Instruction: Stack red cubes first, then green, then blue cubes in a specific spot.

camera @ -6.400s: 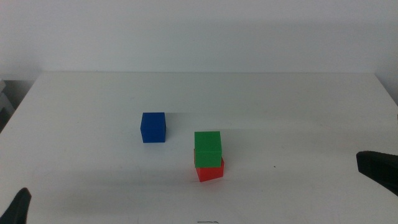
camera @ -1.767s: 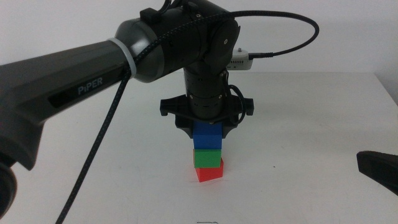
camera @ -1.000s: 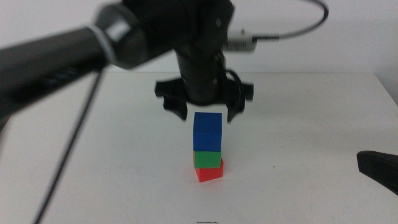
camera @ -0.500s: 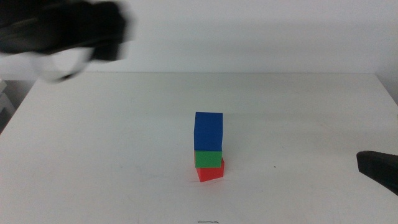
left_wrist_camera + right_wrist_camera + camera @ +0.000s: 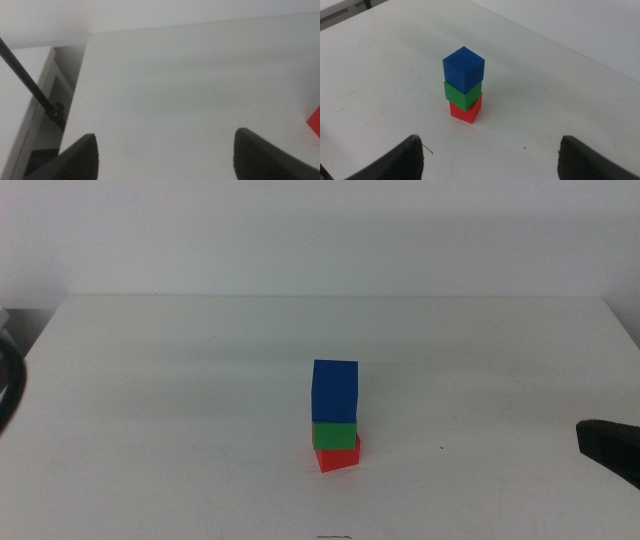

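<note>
A three-cube stack stands near the middle of the white table: the red cube at the bottom, the green cube on it, the blue cube on top. The right wrist view shows the same blue cube, green cube and red cube, free of any gripper. My right gripper waits open, well back from the stack, at the table's right edge. My left gripper is open and empty near the table's left edge, with only a corner of the red cube in its view.
A dark cable shows at the left border of the middle view. Beyond the table's left edge the left wrist view shows a white shelf and a thin dark rod.
The left gripper let go of the blue cube on top of the green one, rose, and pulled away to the left out of the middle view. The right gripper stayed put.
</note>
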Tool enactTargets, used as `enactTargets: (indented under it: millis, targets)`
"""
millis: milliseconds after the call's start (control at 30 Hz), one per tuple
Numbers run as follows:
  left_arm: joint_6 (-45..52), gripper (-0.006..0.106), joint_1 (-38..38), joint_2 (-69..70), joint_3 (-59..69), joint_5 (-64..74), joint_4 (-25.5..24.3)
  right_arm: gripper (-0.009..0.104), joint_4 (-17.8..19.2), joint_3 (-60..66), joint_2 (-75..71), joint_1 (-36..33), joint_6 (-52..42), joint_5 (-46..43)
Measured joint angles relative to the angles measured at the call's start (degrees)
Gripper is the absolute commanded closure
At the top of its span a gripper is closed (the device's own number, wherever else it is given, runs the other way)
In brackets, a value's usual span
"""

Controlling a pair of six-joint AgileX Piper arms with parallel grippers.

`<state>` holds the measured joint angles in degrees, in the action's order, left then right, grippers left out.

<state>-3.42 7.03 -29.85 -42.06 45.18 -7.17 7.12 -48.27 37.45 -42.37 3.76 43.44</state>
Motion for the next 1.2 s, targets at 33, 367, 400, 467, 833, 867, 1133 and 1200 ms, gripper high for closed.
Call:
enactTargets:
  millis: [33, 367, 400, 467, 833, 867, 1133, 1200]
  targets:
    - [0.13, 0.009, -0.06, 0.72, 0.78, -0.14, 0.40, 0.010, 0.05, 0.00, 0.00, 0.00, 0.00, 0.00]
    - [0.34, 0.009, -0.37, 3.38, 1.66, -1.60, 3.45, 0.010, 0.05, 0.00, 0.00, 0.00, 0.00, 0.00]
    - [0.34, 0.009, -0.37, 3.38, 1.92, -1.76, 3.45, 0.010, 0.05, 0.02, 0.00, 0.00, 0.00, 0.00]
    - [0.34, 0.009, -0.37, 3.93, 2.93, -2.71, 3.45, 0.010, 0.44, 0.64, -0.14, 0.00, 0.00, -0.47]
    - [0.34, 0.009, -0.37, 13.93, 21.86, -22.69, 3.45, 0.010, -3.38, 17.96, -11.59, 12.94, -0.06, -20.97]
    - [0.34, 0.009, -0.37, 14.77, 23.68, -24.32, 3.45, 0.010, -3.67, 20.25, -13.28, 15.65, -0.06, -22.25]
    - [0.34, 0.009, -0.37, 20.52, 36.06, -33.58, 3.45, 0.010, -3.83, 36.87, -28.80, 33.72, -0.06, -30.62]
    - [0.34, 0.009, -0.37, 20.76, 38.59, -35.12, 3.45, 0.010, -3.88, 39.64, -31.99, 36.69, -0.06, -31.22]
